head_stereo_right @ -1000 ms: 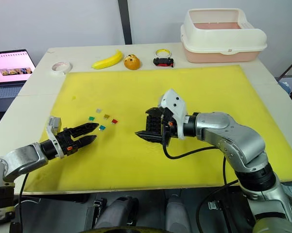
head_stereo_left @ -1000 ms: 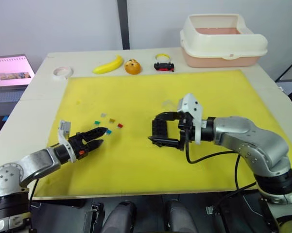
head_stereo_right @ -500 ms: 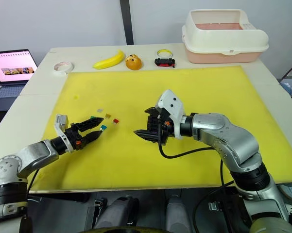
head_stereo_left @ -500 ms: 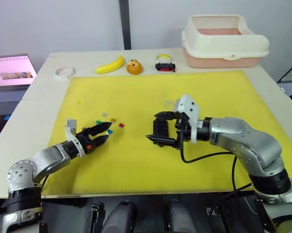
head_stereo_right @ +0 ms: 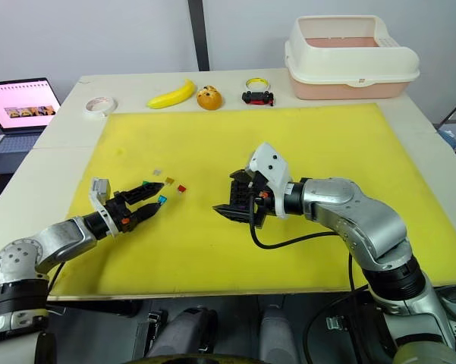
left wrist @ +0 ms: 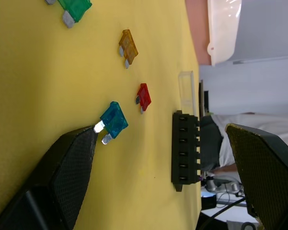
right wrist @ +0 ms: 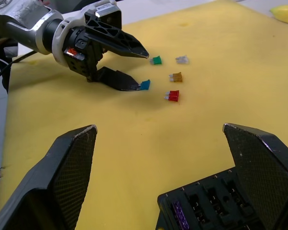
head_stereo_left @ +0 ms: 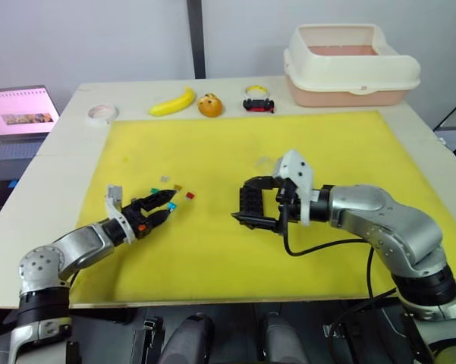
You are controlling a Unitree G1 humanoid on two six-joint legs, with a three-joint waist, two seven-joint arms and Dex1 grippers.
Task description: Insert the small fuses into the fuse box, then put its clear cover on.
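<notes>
Teal fuse (left wrist: pixel 113 120) touching spread left gripper (head_stereo_left: pixel 161 211) finger.

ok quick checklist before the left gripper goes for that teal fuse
1. Left gripper open: ok, its fingers are spread apart.
2. Teal fuse lined up: ok, it lies on the yellow mat at the tip of one finger, not yet between both.
3. Neighbours clear: ok, the red fuse, brown fuse and green fuse lie apart from the teal one.
4. Fuse box ready: ok, it sits by the right gripper; that gripper does not grip it.
5. Free slots: cannot tell; one slot seems to hold a purple fuse.
6. Clear cover out of the way: ok, it lies beyond the box.
</notes>
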